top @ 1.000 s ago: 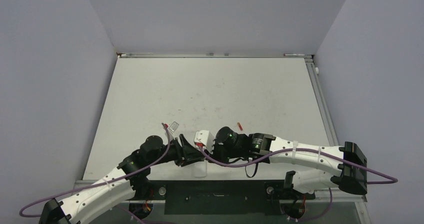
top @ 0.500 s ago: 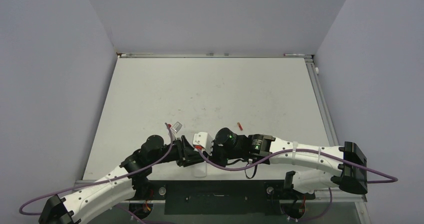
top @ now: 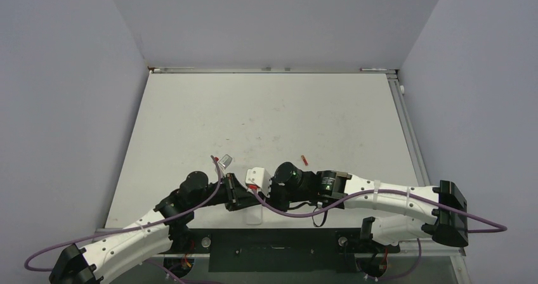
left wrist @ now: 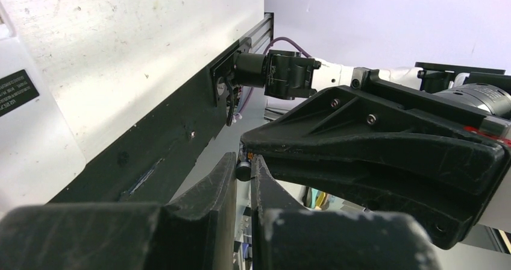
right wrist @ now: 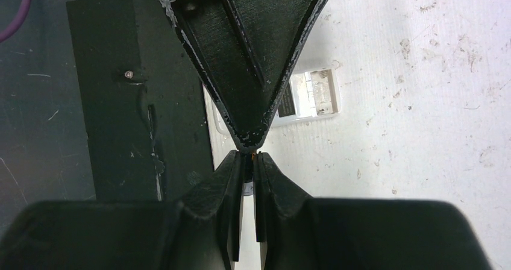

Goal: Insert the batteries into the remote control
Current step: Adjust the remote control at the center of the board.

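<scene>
Battery (left wrist: pixel 243 171) between left pincer (left wrist: pixel 244 163) tips

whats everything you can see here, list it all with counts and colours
battery: one seen, dark, pinched between the tips of both grippers above the near table edge
remote control: one, white, flat on the table at its near edge, label side up, battery bay looks open
red piece: one, red, on the table beyond the right wrist; too small to identify
camera mount: one, transparent with a red bit beside it, on the left arm's wrist
table: one, white, scuffed
black plate: one, black, along the near edge between the arm bases
left gripper: one, black, shut on the battery
right gripper: one, black, shut on the battery, tip to tip with the left
</scene>
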Tool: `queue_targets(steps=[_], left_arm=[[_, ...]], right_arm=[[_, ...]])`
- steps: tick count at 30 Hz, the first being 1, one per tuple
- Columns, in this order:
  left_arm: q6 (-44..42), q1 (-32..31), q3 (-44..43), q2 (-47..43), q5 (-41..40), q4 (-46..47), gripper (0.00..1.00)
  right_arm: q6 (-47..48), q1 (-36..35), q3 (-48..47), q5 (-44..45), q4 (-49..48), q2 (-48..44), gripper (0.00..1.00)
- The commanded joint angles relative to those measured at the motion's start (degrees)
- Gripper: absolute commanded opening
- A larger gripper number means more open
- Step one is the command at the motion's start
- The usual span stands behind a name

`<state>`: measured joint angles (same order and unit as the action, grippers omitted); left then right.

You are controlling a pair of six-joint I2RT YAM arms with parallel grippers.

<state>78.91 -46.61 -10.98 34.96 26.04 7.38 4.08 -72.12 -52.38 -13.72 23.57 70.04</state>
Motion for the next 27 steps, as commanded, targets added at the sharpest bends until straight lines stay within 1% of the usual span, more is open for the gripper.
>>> queue_targets(steps=[1, 4, 8, 13, 18, 27], left_arm=[[0.64, 0.29, 0.74, -0.15, 1.29, 4.47, 0.00], [1.62, 0.31, 1.34, -0.70, 1.29, 5.58, 0.00], [2.96, 0.32, 2.03, -1.29, 1.38, 7.07, 0.00], [4.82, 0.29, 2.71, -1.32, 1.68, 10.20, 0.00], [6.33, 0.29, 2.87, -1.55, 1.94, 12.08, 0.00], [8.74, 0.20, 4.05, -2.94, 2.04, 14.47, 0.00]], right_arm=[[0.73, -0.77, -0.24, 0.67, -4.32, -2.72, 0.11], [0.79, -0.81, 0.24, 0.61, -4.20, -3.72, 0.14], [1.32, -0.83, 1.44, 0.29, -3.73, -6.11, 0.23], [1.69, -0.89, 3.20, 0.40, -3.69, -9.36, 0.29], [1.58, -0.85, 4.92, -0.61, -4.22, -11.46, 0.31], [0.67, -0.92, 8.61, -0.90, -8.16, -13.89, 0.31]])
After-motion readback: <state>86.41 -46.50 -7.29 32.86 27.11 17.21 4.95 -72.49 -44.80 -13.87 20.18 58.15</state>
